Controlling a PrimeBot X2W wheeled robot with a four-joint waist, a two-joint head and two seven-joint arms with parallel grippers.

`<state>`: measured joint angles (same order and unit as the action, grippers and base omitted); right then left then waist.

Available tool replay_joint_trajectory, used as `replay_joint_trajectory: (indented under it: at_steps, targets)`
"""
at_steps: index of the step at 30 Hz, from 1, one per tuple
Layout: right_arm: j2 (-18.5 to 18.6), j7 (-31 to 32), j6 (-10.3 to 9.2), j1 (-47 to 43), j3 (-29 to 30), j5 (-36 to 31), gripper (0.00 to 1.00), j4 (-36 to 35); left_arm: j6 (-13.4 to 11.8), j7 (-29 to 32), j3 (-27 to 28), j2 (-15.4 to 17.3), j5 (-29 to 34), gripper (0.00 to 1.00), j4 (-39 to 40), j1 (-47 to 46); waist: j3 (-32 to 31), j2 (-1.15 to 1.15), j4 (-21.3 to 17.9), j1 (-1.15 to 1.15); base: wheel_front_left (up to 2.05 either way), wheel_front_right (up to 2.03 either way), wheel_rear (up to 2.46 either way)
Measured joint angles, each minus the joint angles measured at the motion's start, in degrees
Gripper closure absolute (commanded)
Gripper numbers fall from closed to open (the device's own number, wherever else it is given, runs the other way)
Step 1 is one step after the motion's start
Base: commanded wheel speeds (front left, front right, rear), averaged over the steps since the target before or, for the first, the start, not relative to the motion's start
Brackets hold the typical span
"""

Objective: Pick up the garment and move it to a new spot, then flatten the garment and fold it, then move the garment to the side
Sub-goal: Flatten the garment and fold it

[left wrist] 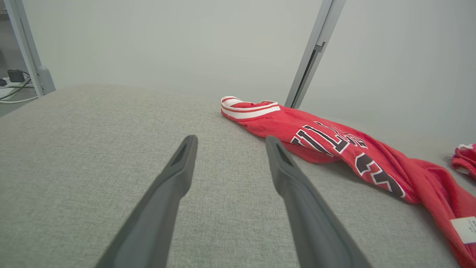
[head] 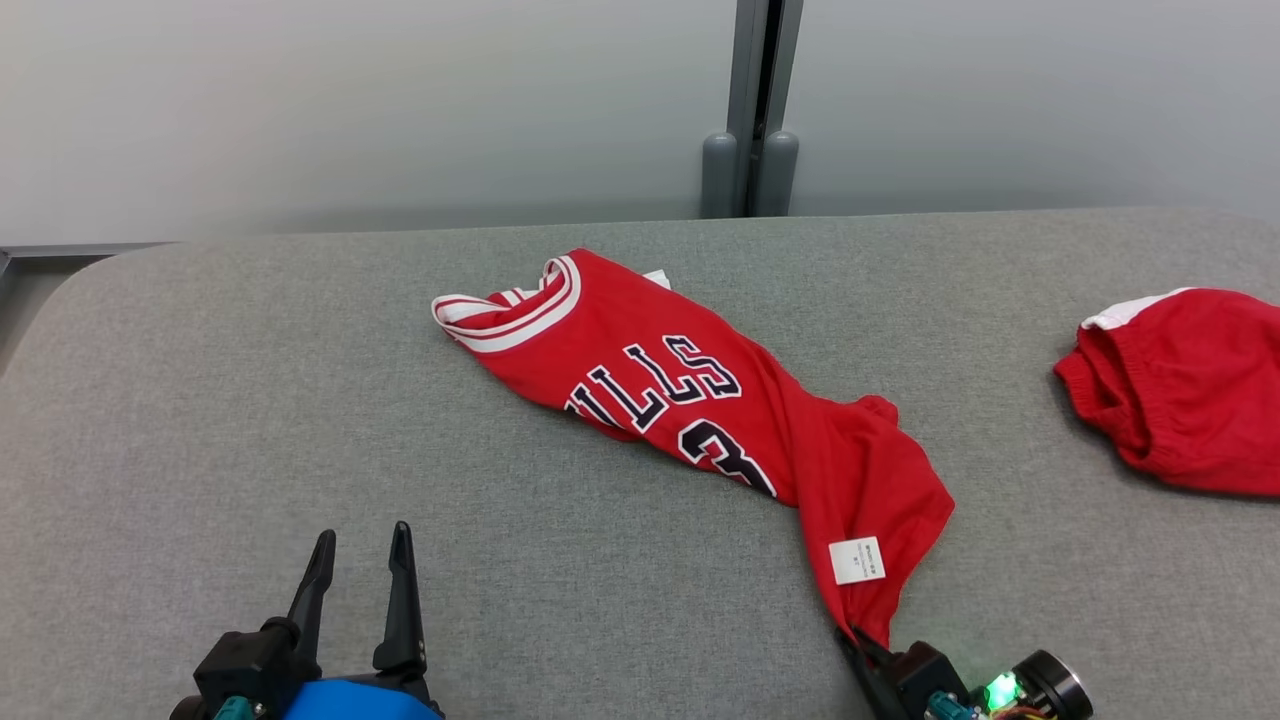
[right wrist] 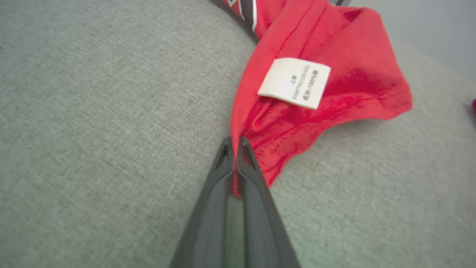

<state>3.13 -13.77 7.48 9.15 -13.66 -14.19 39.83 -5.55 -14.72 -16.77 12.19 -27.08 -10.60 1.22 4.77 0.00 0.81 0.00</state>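
Right claw (right wrist: 233, 143) pinches the red jersey (head: 640, 340) hem; folds hide the lettering's start, leaving "ULLS" and a 3; white tag (right wrist: 294, 82) print blurred, perhaps care text; left claw (left wrist: 230, 139) spread

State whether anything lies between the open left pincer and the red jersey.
Nothing visible does. Bare grey fabric surface separates the left pincer from the jersey, whose bottom corner the right pincer grips.

Bright, soft, even light falls from above, with no glare and only thin pale shadows under the red garment (head: 700, 400). The right wrist view blurs along its near edge, tinted faintly green. The left wrist view's wide lens tilts the far post (left wrist: 312, 52).
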Motion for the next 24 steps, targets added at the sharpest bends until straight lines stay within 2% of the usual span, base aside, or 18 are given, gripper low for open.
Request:
replay_joint_trajectory:
  at_steps: [3,4,5,6,10,14,20,24]
  targets:
    - [-0.11,0.07,0.00,-2.30,0.03,1.08,0.99,-1.85,-0.21,-0.01,0.16,0.11,-0.11,0.00,0.03,0.58,-0.17,0.00,-0.59,0.00,0.00,0.00,0.00]
    - [-0.12,0.05,0.00,-2.86,0.11,1.34,0.71,-2.60,-0.22,-0.01,0.15,0.13,-0.14,0.00,0.01,0.77,-0.23,0.00,-0.79,0.00,0.00,0.00,0.00]
    - [-0.13,0.05,0.00,-3.38,0.08,1.52,0.18,-3.49,-0.23,-0.01,0.13,0.12,-0.14,0.00,0.02,0.80,-0.31,0.00,-0.98,0.00,0.00,0.00,0.00]
    - [-0.12,0.05,0.00,-3.69,0.02,1.67,0.00,-4.39,-0.31,-0.01,0.07,0.12,-0.14,0.00,0.11,0.80,-0.39,0.00,-1.18,0.00,0.00,0.00,0.00]
    - [-0.13,-0.03,0.01,-4.33,-0.77,2.47,0.00,-9.34,-0.31,0.00,-0.26,0.10,-0.14,0.00,0.18,0.79,-0.63,0.00,-1.71,0.00,0.00,0.00,0.00]
    - [-0.16,0.36,0.01,-3.49,-1.04,6.10,0.00,-15.61,-0.29,0.02,-0.60,0.09,-0.16,0.00,0.15,0.73,-0.68,0.00,-1.45,0.00,0.00,0.00,0.00]
    - [1.20,6.43,0.01,4.38,-0.68,11.36,0.00,-22.32,-0.27,0.07,-1.01,-0.04,-0.12,0.00,0.78,-0.46,0.16,0.00,1.02,0.00,0.00,0.00,0.00]
    - [2.58,12.68,0.01,12.65,0.52,16.23,0.00,-20.62,-0.11,0.04,-1.57,-0.42,0.35,0.00,1.43,-1.72,1.59,0.00,3.70,0.00,0.00,0.00,0.00]
